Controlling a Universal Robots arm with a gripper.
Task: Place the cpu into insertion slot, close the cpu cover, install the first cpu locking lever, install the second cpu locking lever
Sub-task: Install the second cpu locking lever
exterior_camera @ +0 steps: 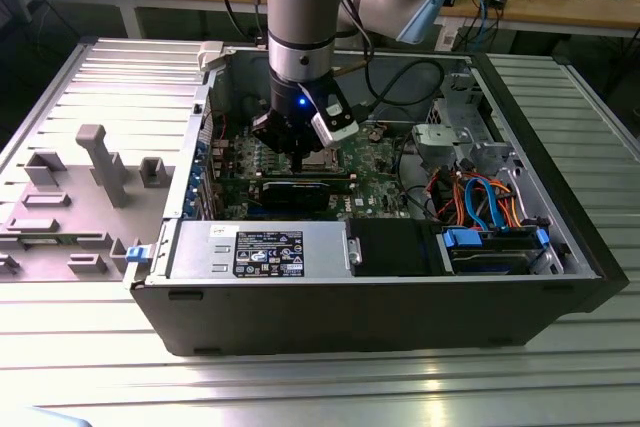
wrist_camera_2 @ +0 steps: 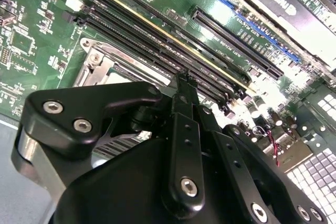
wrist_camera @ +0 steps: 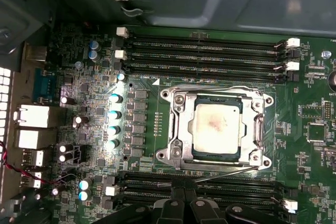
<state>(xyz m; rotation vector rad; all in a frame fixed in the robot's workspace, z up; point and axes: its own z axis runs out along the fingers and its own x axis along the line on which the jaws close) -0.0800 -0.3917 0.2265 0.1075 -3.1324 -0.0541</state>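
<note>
Hanging vertical inside the case | gripper [wrist_camera: 184, 203] beside cpu cover [wrist_camera: 216, 129], fingers together, holding nothing | cpu [wrist_camera: 216, 130] seated

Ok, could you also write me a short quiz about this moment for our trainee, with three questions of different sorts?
1. True or false: the cpu lies in the insertion slot.
2. The cpu cover is: A) standing upright, B) lying flat around the chip, C) set aside outside the case.
3. Which long parts run along two opposite sides of the slot?

Key: 1 true. 2 B. 3 the memory slots.
</note>
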